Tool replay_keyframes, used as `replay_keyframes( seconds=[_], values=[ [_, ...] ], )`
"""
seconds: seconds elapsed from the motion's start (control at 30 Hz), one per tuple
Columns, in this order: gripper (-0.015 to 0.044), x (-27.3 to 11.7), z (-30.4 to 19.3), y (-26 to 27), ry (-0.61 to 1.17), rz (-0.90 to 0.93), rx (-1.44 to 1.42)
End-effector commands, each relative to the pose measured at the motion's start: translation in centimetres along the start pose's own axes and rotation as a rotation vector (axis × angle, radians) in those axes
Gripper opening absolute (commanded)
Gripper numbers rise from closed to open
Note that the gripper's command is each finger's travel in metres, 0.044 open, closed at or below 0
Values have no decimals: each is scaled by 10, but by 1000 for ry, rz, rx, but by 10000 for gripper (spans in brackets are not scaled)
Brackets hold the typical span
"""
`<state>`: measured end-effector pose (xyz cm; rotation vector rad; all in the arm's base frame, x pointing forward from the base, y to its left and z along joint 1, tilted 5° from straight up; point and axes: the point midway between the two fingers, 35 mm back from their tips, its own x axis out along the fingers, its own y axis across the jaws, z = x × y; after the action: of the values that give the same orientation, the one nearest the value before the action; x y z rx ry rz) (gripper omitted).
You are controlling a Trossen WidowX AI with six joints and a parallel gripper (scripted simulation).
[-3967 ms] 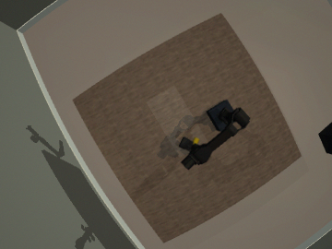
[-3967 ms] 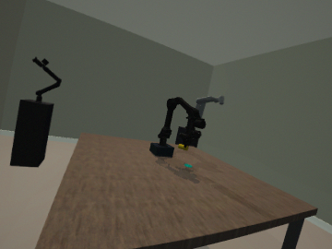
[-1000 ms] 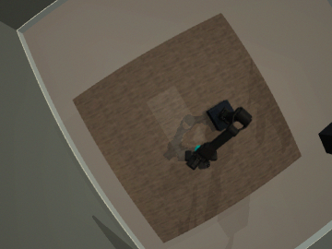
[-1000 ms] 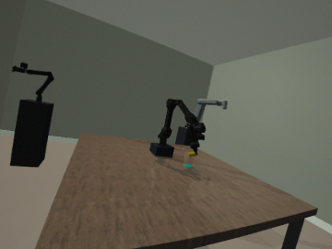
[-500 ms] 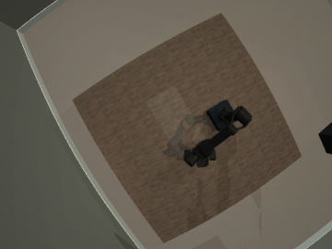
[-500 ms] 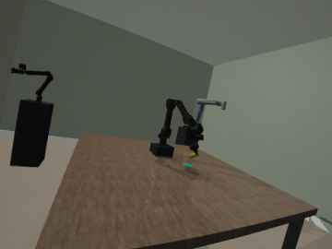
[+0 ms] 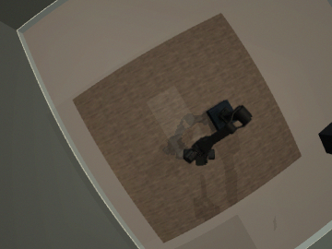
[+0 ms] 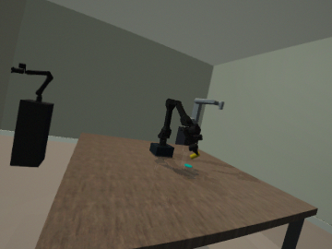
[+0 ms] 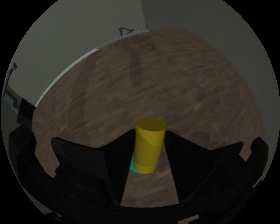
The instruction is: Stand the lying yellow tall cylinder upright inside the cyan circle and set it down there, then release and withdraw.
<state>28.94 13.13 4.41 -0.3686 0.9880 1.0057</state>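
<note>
The yellow tall cylinder (image 8: 195, 156) (image 9: 149, 146) is held between the fingers of my gripper (image 8: 194, 152) (image 9: 150, 133), which is shut on it. In the exterior view it is tilted, clear of the table and above the circle, a little to its right. The cyan circle (image 8: 188, 165) lies flat on the table; in the wrist view only a small part shows beside the cylinder's lower left, the rest hidden behind the cylinder and finger. In the top view the arm hides both cylinder and circle.
The brown wooden table (image 7: 138, 76) (image 8: 120, 191) (image 9: 165, 75) carries the arm's dark base (image 7: 217, 116) (image 8: 161, 149). Shadows of the arm fall across it. A black pedestal with another arm (image 8: 32, 133) stands off the table at the left in the exterior view, and a grey arm (image 8: 197, 109) stands behind.
</note>
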Motion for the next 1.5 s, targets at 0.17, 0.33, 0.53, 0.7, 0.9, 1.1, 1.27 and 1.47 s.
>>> replay_keyframes(
  seconds=[0.17,0.33,0.53,0.7,0.9,1.1,1.27,1.47],
  values=[
    [105,0,-1,-1,-73,13,1],
    [105,0,-2,-2,-109,16,1],
    [105,-1,-2,-3,-152,20,0],
    [105,-2,-3,-4,-188,22,-2],
    [105,-4,-4,-5,-230,25,-5],
    [105,-5,-5,-5,-272,28,-9],
    [105,-7,-5,-5,-307,29,-14],
    [105,-9,-7,-5,-348,31,-21]
  ],
)
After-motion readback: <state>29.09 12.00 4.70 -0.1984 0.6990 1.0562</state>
